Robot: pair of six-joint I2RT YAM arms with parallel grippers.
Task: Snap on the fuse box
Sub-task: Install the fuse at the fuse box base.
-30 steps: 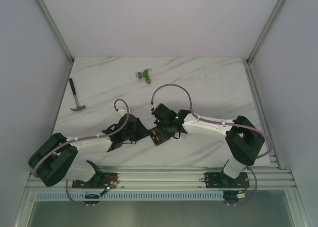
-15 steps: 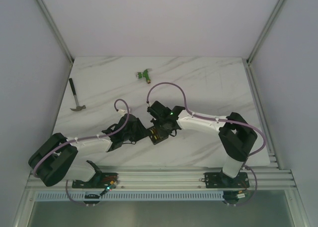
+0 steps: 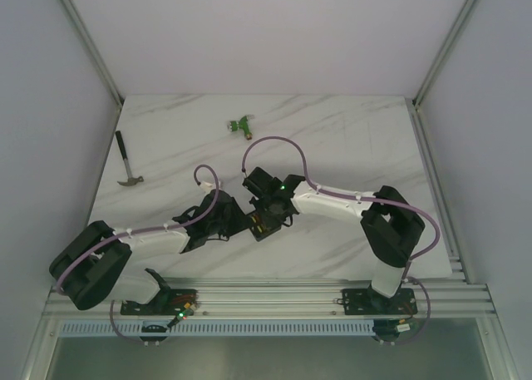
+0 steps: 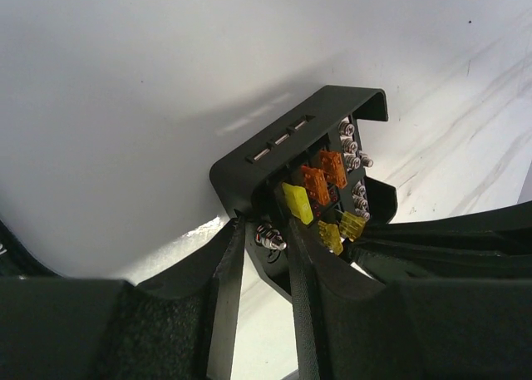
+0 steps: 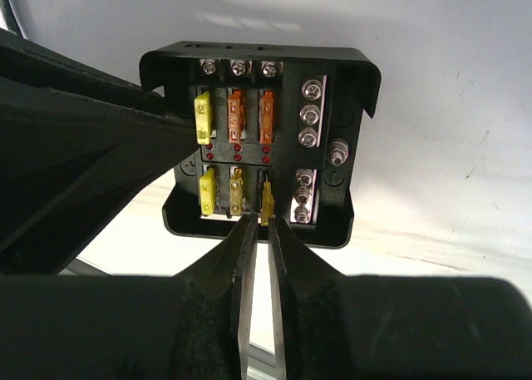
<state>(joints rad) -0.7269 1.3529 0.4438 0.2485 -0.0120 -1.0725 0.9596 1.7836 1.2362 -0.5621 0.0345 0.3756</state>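
Note:
The black fuse box (image 3: 263,224) sits on the marble table between my two grippers, with no lid on it. In the right wrist view the box (image 5: 332,81) shows orange and yellow fuses in two rows. My right gripper (image 5: 262,224) is slightly open at a small yellow fuse (image 5: 268,202) that stands in the third slot of the near row. In the left wrist view my left gripper (image 4: 264,234) is shut on the near wall of the fuse box (image 4: 274,151), with a screw terminal between its fingers. From above, the left gripper (image 3: 243,223) is at the box's left and the right gripper (image 3: 271,214) is over it.
A green connector (image 3: 242,125) lies at the back centre of the table. A small hammer (image 3: 127,165) lies at the left edge. Purple cables loop above both arms. The metal rail (image 3: 274,295) runs along the near edge.
The right arm's elbow and forearm have shifted left, and its gripper has moved slightly left over the fuse box. The left arm and the box have stayed in place.

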